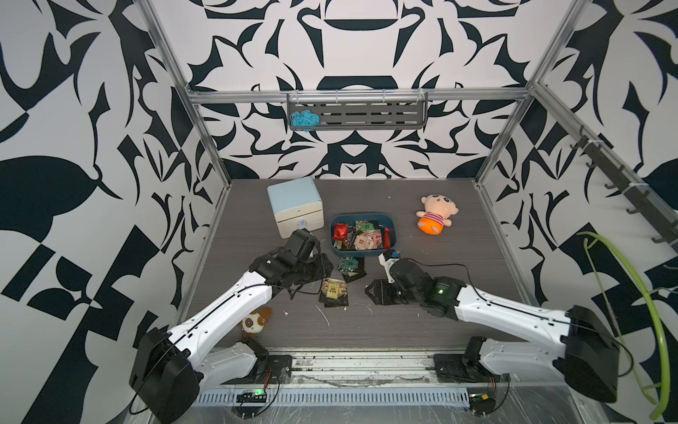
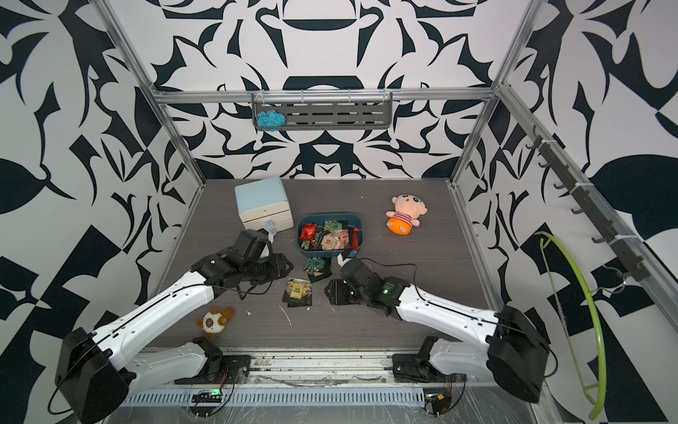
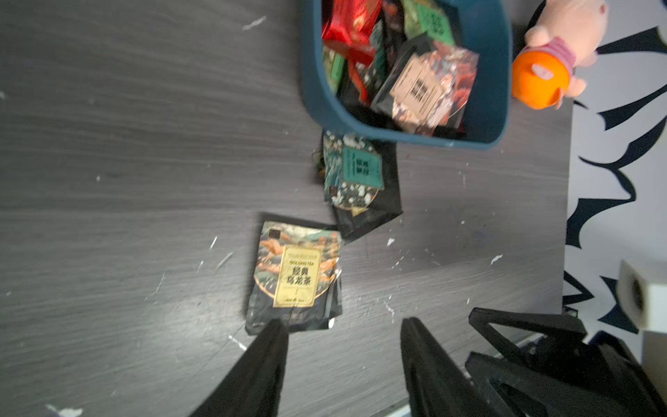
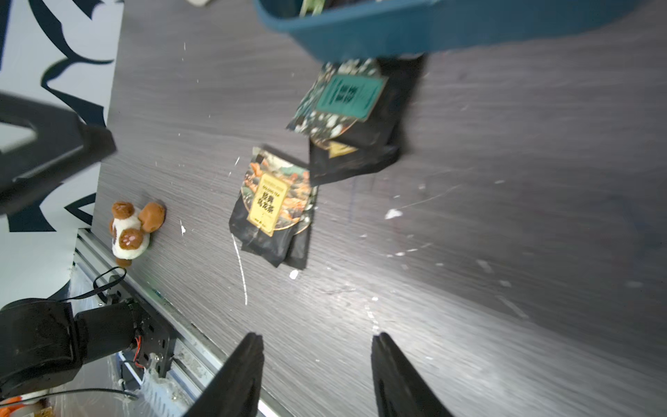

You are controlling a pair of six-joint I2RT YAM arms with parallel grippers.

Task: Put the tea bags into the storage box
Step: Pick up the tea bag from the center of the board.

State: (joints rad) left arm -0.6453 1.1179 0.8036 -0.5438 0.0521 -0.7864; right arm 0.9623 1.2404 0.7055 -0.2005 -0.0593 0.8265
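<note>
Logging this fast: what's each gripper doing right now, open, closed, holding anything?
Left gripper: open, holding nothing.
Right gripper: open, holding nothing.

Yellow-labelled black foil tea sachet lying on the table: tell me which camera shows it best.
The left wrist view: the yellow-labelled black foil tea sachet is largest there, its label print legible. The right wrist view shows it whole but smaller. In both top views it is tiny.
</note>
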